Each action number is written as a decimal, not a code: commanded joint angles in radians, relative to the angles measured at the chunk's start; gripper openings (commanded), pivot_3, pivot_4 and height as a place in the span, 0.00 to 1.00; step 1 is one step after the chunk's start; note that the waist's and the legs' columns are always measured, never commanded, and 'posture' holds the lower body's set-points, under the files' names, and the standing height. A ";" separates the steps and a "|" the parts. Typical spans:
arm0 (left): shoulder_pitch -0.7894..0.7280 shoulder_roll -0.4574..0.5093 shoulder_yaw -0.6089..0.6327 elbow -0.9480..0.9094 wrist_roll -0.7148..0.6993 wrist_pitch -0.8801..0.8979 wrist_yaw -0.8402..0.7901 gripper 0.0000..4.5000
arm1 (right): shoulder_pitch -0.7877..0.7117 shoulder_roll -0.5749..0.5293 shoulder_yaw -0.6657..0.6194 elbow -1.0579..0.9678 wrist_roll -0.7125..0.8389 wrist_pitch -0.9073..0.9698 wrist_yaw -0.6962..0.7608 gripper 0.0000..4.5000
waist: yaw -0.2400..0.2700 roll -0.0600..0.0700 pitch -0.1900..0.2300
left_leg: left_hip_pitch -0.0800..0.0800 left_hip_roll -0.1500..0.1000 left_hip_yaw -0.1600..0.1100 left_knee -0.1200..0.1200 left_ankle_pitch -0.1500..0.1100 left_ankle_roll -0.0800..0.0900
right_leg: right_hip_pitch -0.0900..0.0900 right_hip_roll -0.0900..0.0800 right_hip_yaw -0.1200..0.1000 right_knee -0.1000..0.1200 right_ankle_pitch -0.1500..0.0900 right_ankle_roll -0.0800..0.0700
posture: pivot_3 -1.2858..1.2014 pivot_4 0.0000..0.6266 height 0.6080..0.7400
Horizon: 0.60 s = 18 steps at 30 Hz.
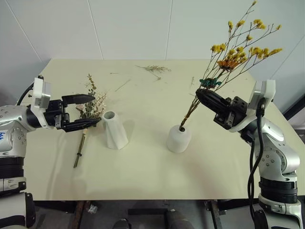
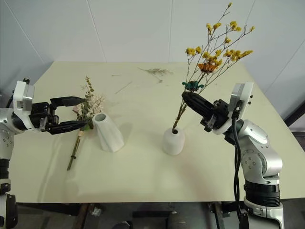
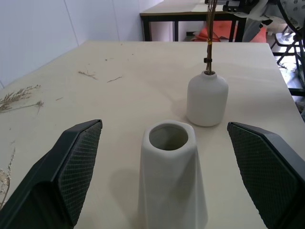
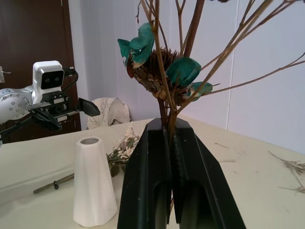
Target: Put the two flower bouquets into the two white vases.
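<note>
Yellow bouquet point(image 1: 238, 50) – in R claw point(image 1: 199, 93)

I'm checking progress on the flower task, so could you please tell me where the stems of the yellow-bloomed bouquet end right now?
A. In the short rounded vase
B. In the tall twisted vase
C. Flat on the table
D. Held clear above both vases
A: the yellow-bloomed bouquet has its stems in the top hole of the short rounded vase, while the right pincer is shut on them higher up.
</note>
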 commanded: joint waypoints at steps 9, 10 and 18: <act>-0.049 -0.008 0.013 -0.002 -0.007 -0.010 0.000 1.00 | 0.001 -0.051 -0.026 -0.020 0.027 0.026 -0.024 0.01 | 0.003 0.000 0.000 | 0.000 0.000 0.000 -0.001 0.000 0.000 | 0.000 0.000 0.000 -0.001 0.000 0.000 | 0.52 0.24 1.00; -0.050 -0.008 0.013 -0.002 -0.007 -0.010 -0.001 1.00 | 0.000 -0.053 -0.029 -0.022 0.032 0.029 -0.027 0.01 | 0.003 0.000 0.000 | 0.000 0.000 0.000 -0.001 0.000 0.000 | 0.000 0.000 0.000 -0.001 0.000 0.000 | 0.52 0.24 1.00; -0.054 -0.021 0.008 0.000 -0.005 -0.013 0.004 1.00 | -0.034 -0.058 -0.040 -0.027 0.064 0.045 -0.053 0.01 | 0.010 0.000 0.000 | -0.001 0.000 0.000 -0.001 0.000 0.000 | -0.001 0.000 0.000 -0.001 0.000 0.000 | 0.52 0.24 1.00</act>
